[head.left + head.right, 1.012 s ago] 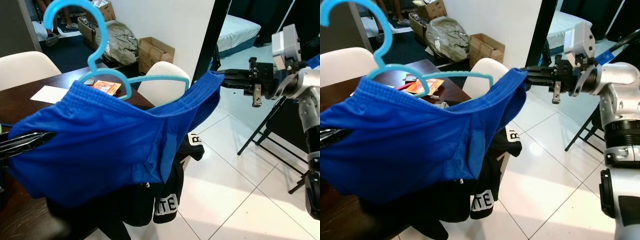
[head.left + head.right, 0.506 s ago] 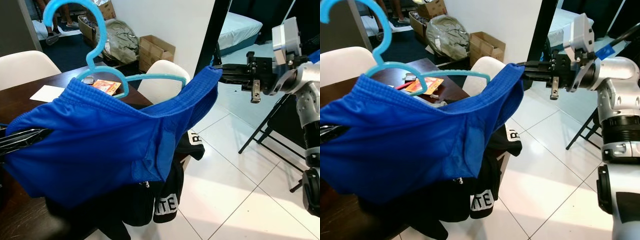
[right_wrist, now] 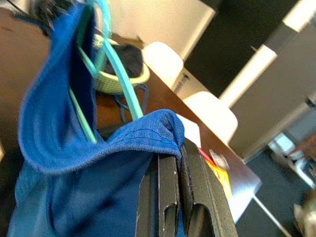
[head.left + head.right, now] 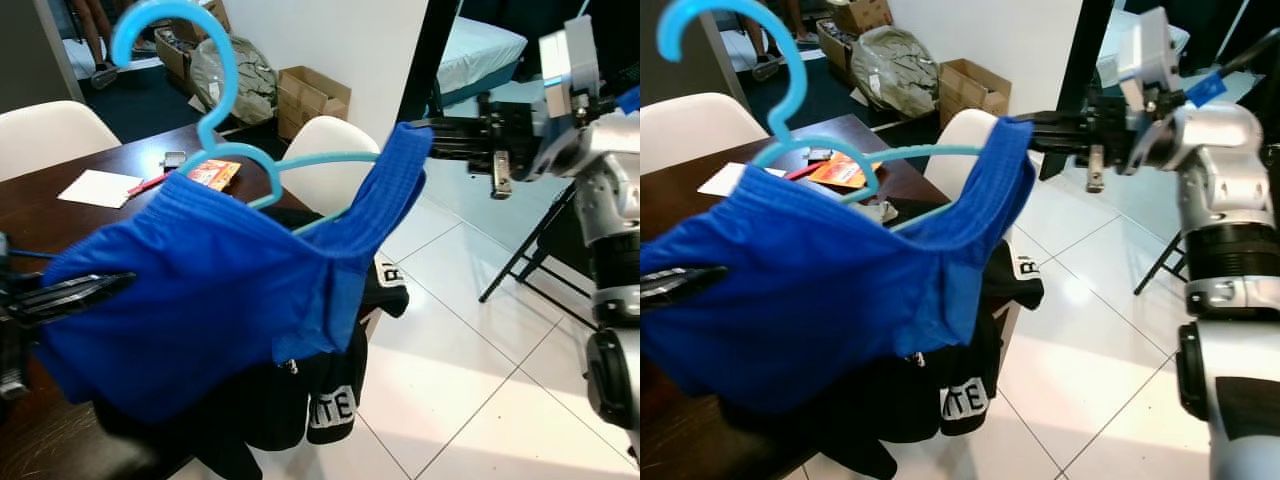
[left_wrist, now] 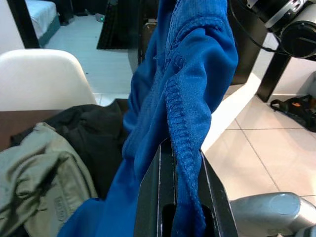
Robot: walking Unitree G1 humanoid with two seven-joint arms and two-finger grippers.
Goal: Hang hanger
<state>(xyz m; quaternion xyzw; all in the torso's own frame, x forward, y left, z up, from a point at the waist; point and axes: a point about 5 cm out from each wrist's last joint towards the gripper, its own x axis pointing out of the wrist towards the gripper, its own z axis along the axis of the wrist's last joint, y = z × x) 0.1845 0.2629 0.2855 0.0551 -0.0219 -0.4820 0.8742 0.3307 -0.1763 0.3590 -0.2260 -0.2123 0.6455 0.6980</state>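
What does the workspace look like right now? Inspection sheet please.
Surface: dark wooden table, white tiled floor.
Job's things: light blue hanger inside the waistband of blue shorts, held stretched in the air between both grippers.
Clutter: white paper, orange packet, black garment draped below the shorts, green basket.
Grippers: left gripper shut on the shorts' waistband; right gripper shut on the opposite waistband end.
Cables: black cable by the arm, thin blue cord on the table.
Surroundings: white chairs, cardboard boxes, bed, folding stand.
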